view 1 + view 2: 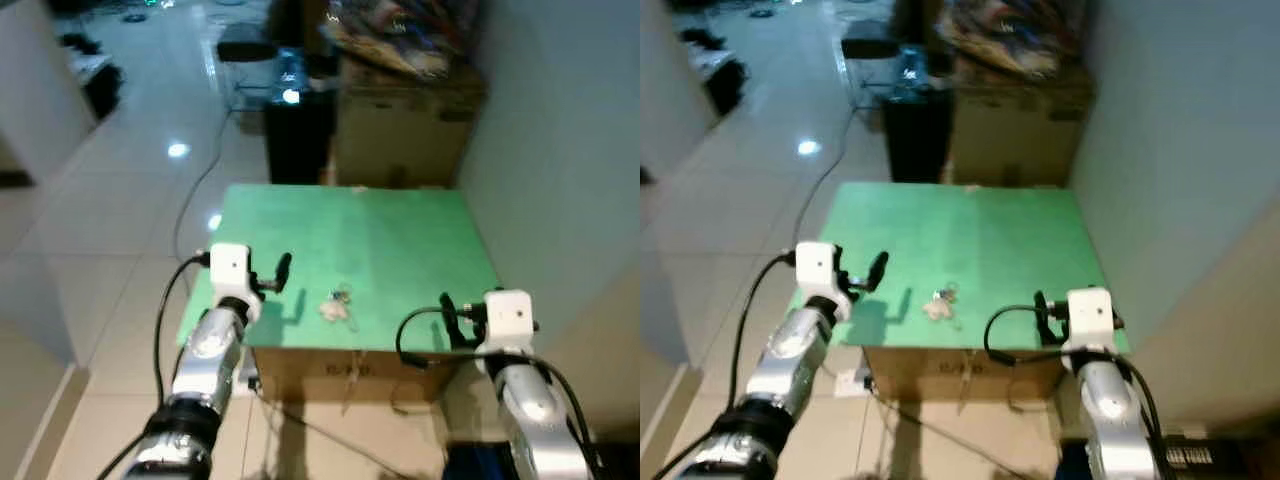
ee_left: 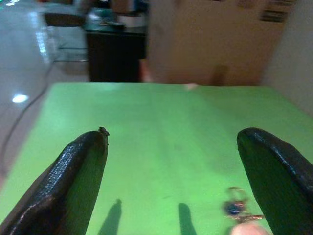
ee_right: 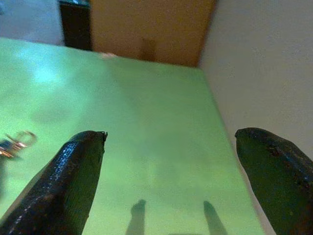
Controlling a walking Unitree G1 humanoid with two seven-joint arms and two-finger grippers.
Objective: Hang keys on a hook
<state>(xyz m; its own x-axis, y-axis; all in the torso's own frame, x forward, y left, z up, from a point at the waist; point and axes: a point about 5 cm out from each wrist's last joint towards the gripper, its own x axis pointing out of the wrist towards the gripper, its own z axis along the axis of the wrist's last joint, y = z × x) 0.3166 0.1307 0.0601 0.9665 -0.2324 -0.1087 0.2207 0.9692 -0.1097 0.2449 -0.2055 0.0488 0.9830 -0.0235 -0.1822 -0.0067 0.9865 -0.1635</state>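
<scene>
A small bunch of keys (image 1: 337, 303) with a pale tag lies near the front edge of the green tabletop (image 1: 350, 240). My left gripper (image 1: 282, 270) hovers over the table's front left part, open, a short way left of the keys (image 2: 235, 208). My right gripper (image 1: 446, 312) is at the front right corner, open, with the keys (image 3: 13, 144) off to its left. Nothing is held between either pair of fingers. No hook can be made out.
The green top sits on a cardboard box (image 1: 330, 375). A pale wall (image 1: 560, 150) runs along the right. Behind the table stand a black cabinet (image 1: 298, 135) and a large brown box (image 1: 400, 135). Glossy tiled floor (image 1: 110, 230) with a cable stretches to the left.
</scene>
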